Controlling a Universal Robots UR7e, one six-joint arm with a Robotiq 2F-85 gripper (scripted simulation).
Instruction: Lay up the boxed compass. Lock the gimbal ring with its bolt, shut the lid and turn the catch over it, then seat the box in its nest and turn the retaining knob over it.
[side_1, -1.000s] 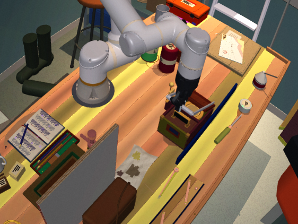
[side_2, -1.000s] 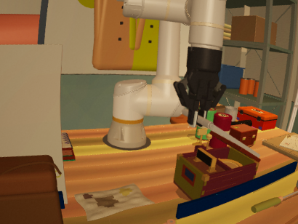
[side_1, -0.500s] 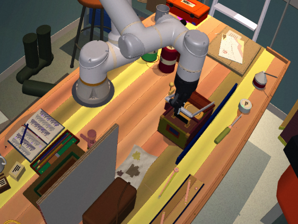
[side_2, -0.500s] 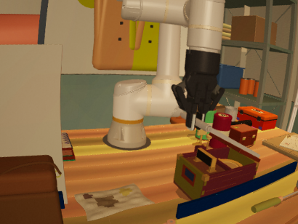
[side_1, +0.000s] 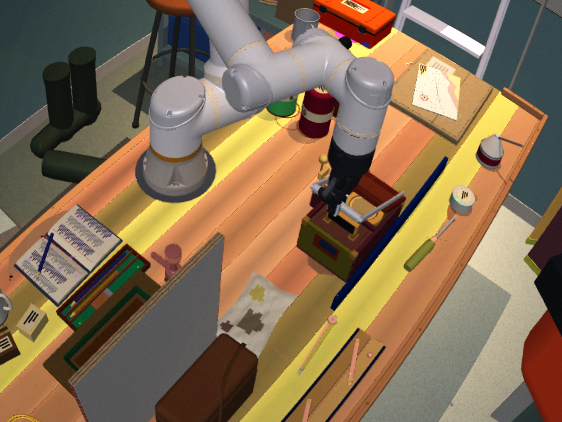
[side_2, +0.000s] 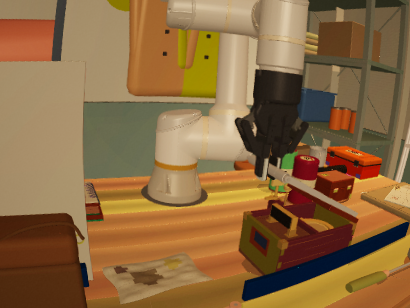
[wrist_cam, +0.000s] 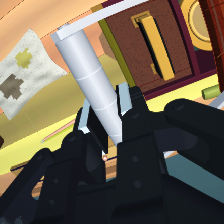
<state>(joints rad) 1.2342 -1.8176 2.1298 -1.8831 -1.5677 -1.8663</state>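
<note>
The compass box (side_1: 345, 235) (side_2: 295, 235) stands on the bench against a dark blue rail (side_1: 395, 230). Its brass compass (side_1: 362, 205) (wrist_cam: 199, 25) shows inside. A grey frame handle (side_1: 350, 207) (side_2: 305, 187) (wrist_cam: 93, 85) rises above the box, and its round grey bar is held in my closed gripper (side_1: 332, 207) (side_2: 267, 170) (wrist_cam: 106, 113). A brass catch (wrist_cam: 155, 45) sits on the box's brown top face. The nest (side_1: 100, 320) lies far to the left, partly hidden behind a grey board (side_1: 155, 335).
Behind the box stand a red can (side_1: 316, 111), a green pot (side_1: 282, 106) and my arm's base (side_1: 175, 160). A pink knob (side_1: 170, 257) stands beside the grey board. A stained cloth (side_1: 257, 310) and a brown bag (side_1: 210, 385) lie in front. A green-handled screwdriver (side_1: 427, 247) lies right of the rail.
</note>
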